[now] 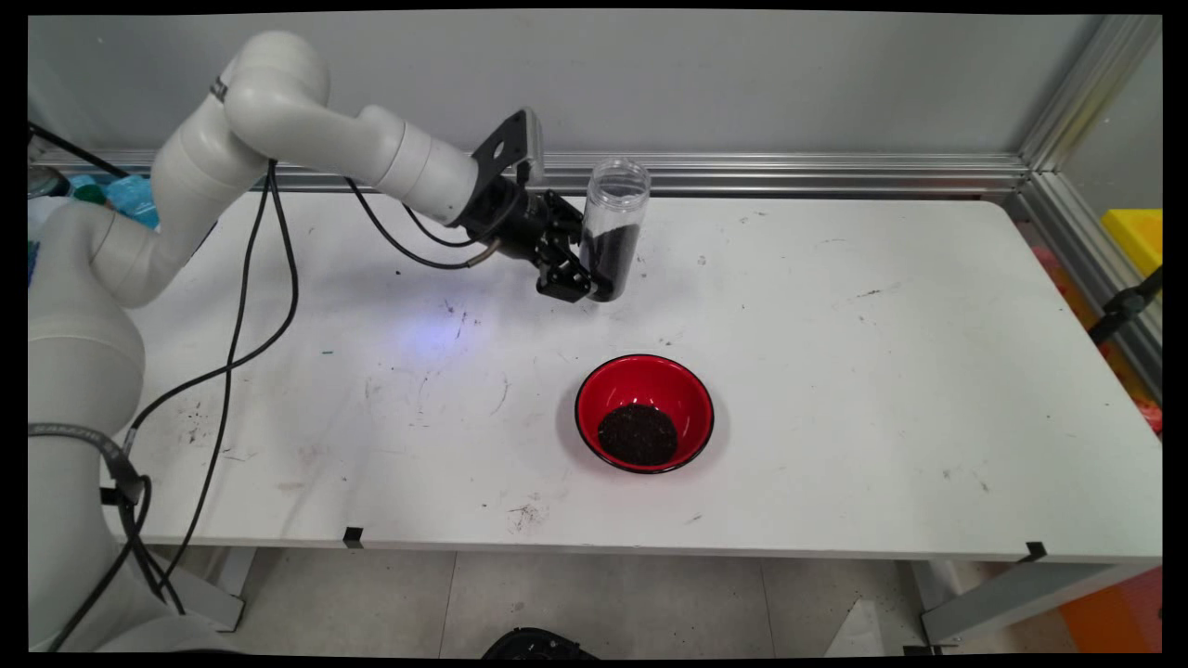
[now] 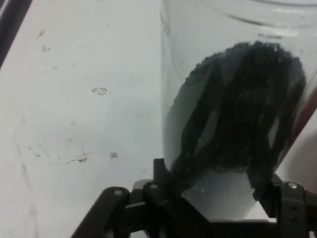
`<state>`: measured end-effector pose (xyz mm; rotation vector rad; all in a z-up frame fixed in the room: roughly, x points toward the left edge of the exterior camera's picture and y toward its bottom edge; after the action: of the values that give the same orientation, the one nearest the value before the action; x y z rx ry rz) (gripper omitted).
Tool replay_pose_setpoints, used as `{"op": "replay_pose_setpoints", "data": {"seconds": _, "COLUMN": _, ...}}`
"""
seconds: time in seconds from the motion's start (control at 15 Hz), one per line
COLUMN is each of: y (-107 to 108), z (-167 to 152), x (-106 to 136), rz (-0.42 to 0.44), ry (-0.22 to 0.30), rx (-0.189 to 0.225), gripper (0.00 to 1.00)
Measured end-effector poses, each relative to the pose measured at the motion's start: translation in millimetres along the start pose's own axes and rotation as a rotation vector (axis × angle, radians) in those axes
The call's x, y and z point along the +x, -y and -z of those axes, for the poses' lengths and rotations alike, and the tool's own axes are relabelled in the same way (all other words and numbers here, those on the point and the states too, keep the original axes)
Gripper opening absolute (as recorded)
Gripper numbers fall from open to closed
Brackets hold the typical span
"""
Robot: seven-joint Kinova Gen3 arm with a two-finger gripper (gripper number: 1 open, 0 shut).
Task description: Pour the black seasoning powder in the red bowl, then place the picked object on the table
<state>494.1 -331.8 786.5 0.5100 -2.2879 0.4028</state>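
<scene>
You have the black two-finger gripper closed round the lower part of a clear plastic cylindrical jar, its fingers pressed against the jar wall on either side, as the hand view shows. The jar is upright, open at the top, and partly filled with dark granular material; its base hangs above the white bench. Nearer the front edge, well apart from the jar, stands a red bowl with a black rim holding a mound of the same dark grains. Judged from this layout, the hold on the jar is established and the jar sits behind the bowl, toward the wall. Note the clearances: the aluminium rail along the back lies near the jar, so room behind is limited. The bench surface between jar and bowl carries nothing, and open surface extends to the right of both. Black cables hang from the arm at the left.
</scene>
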Motion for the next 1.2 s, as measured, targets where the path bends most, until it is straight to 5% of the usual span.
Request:
{"op": "replay_pose_setpoints", "data": {"seconds": 0.6, "y": 2, "z": -32, "x": -28, "rz": 0.113, "ry": -0.061, "rx": -0.013, "gripper": 0.00}}
{"op": "replay_pose_setpoints", "data": {"seconds": 1.2, "y": 2, "z": -60, "x": -40, "rz": 0.092, "ry": -0.082, "rx": -0.037, "gripper": 0.00}}
